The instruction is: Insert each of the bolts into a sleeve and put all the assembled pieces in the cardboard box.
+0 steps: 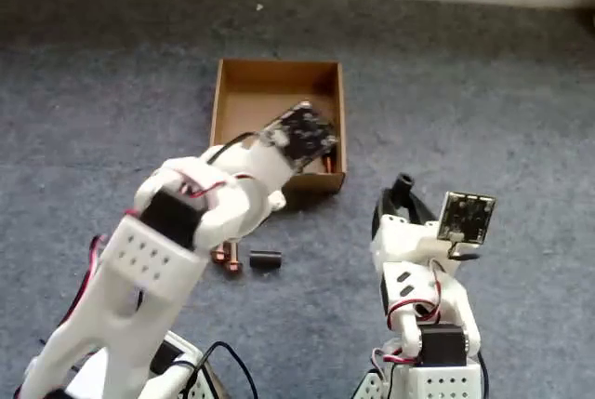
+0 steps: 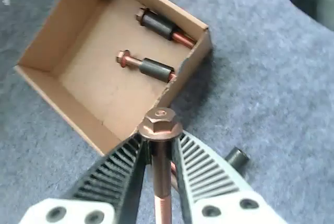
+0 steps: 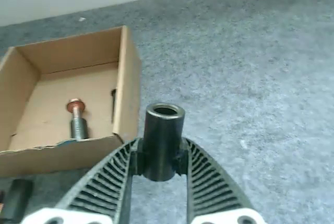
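Over the middle of the box's near edge, the left end effector point(image 2: 159, 141) is clamped on one bolt point(image 2: 160, 125), head at the tips and shank running back between the fingers. Its mate, a sleeve point(image 3: 163, 140), lies to the right and slightly nearer, pinched in the right end effector point(image 3: 159, 153) with its long axis upright and open bore facing up and away. Joining them turns on bringing the shank's free end in line with that bore; as held, the two axes look far from lined up, so one wrist likely has to turn. The box point(image 1: 270, 106) sits at the far middle of the carpet point(image 1: 502, 92) and holds two assembled pieces, one piece point(image 2: 148, 65) beside another piece point(image 2: 164, 25), toward its right side. Near the left arm lie one loose sleeve point(image 1: 265, 259) and, just left of it, copper bolts point(image 1: 226, 258), one or two; I cannot tell.
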